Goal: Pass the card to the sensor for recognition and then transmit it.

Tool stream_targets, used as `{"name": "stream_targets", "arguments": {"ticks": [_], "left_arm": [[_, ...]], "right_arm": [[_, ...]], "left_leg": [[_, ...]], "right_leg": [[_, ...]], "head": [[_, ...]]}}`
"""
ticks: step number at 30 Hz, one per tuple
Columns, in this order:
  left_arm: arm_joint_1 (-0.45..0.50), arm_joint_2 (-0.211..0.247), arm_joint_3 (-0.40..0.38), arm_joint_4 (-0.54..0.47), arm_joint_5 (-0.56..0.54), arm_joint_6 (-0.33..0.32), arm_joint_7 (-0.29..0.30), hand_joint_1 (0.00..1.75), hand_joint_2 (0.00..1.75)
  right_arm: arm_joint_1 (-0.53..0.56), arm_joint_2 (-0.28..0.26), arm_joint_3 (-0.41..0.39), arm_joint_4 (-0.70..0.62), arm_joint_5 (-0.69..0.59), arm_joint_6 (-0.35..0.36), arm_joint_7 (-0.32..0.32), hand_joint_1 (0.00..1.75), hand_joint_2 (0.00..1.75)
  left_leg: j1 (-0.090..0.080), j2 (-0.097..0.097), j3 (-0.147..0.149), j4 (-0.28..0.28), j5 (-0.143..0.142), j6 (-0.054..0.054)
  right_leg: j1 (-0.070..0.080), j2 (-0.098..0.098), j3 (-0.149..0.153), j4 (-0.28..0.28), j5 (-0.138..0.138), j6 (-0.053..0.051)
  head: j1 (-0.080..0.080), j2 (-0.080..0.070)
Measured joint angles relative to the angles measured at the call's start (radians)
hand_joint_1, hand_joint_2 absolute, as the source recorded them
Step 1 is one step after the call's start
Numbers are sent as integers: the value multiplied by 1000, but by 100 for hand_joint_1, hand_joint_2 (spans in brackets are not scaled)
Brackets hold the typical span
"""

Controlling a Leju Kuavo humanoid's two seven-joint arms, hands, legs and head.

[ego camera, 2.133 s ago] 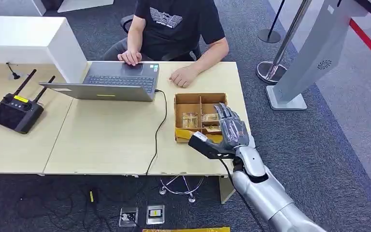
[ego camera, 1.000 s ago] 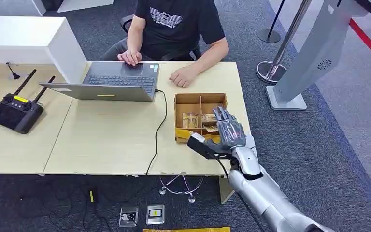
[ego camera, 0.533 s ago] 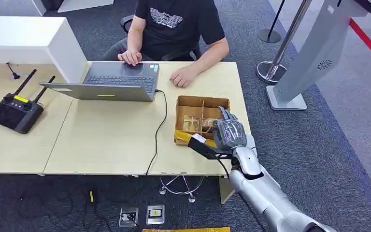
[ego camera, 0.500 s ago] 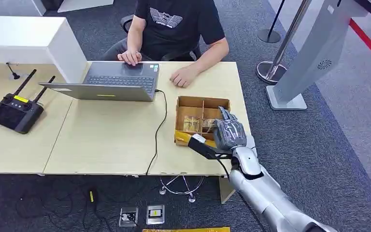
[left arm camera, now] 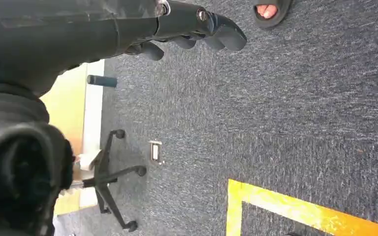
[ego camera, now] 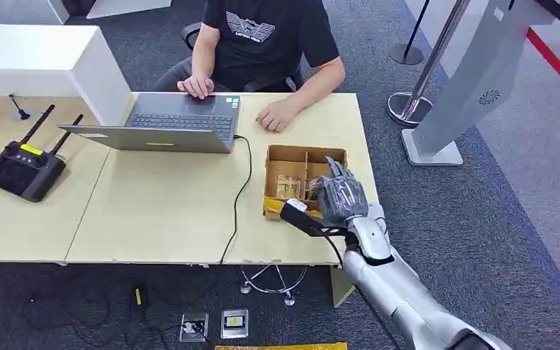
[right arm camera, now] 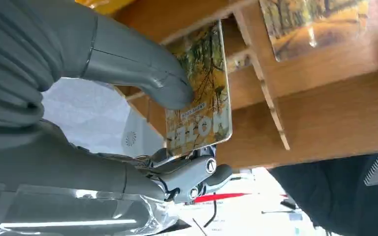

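Over the box [ego camera: 292,157], the right hand [ego camera: 339,197] has closed since a second ago and now pinches a card [right arm camera: 199,98] between thumb and fingers, just above its slot; the sensor pass comes next; left hand [left arm camera: 197,29] hangs empty

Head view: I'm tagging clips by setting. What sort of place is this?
Probably an office reception or entry desk. A person sits at a laptop on a pale desk; stanchion posts and a grey kiosk stand on carpet beside it. The right hand holds a card over a divided box.
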Motion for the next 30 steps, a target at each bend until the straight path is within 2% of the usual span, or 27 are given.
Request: {"name": "stream_targets", "arguments": {"ticks": [8,12,19,23,30], "left_arm": [[1,0,0,0,-7,0,-13,0,0],[0,0,0,0,-11,0,-22,0,0],[0,0,0,0,-12,0,-22,0,0],[0,0,0,0,-19,0,-27,0,0],[2,0,0,0,-19,0,-27,0,0]], "right_arm": [[-163,24,-9,-1,19,-33,-51,175,175],[-237,52,-13,0,42,-34,-64,175,175],[-239,53,-13,0,42,-34,-64,175,175],[-286,123,-14,48,47,-57,-87,175,175],[-286,149,-13,114,42,-67,-88,175,175]], "left_leg": [[0,0,0,0,1,0],[0,0,0,0,1,0],[0,0,0,0,1,0],[0,0,0,0,1,-1],[0,0,0,0,1,-1]], "right_leg": [[0,1,0,0,1,-1],[0,1,0,0,1,-1],[0,1,0,0,1,-1],[0,1,0,0,0,-1],[0,1,0,0,0,-1]], "head": [[0,0],[0,0],[0,0],[0,0],[0,0]]}}
